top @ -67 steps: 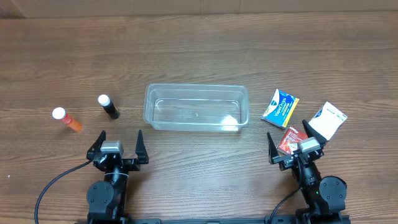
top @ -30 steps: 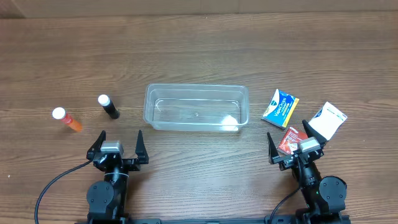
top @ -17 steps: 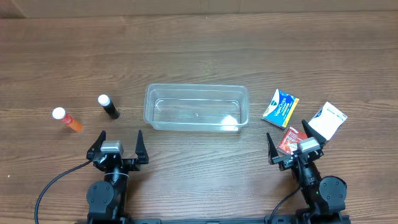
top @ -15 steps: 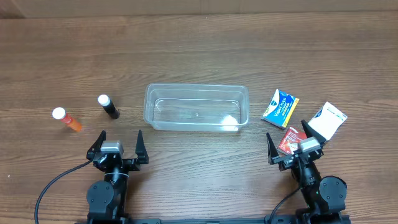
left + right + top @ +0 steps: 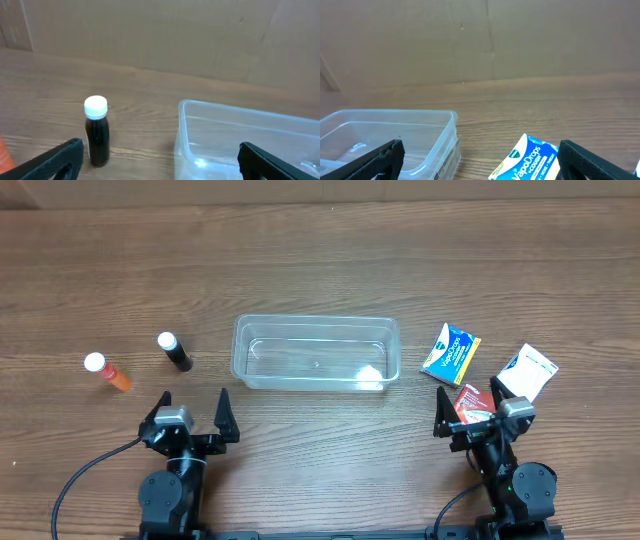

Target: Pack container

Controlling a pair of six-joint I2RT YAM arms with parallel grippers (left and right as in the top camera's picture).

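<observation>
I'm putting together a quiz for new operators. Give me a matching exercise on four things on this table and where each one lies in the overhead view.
Things:
1. black bottle
2. orange bottle
3. container
4. blue and yellow packet

Places:
A. middle of the table
B. farthest left of the four
C. just right of the container
D. between the orange bottle and the container

Pairs: 1-D, 2-B, 3-A, 4-C
</observation>
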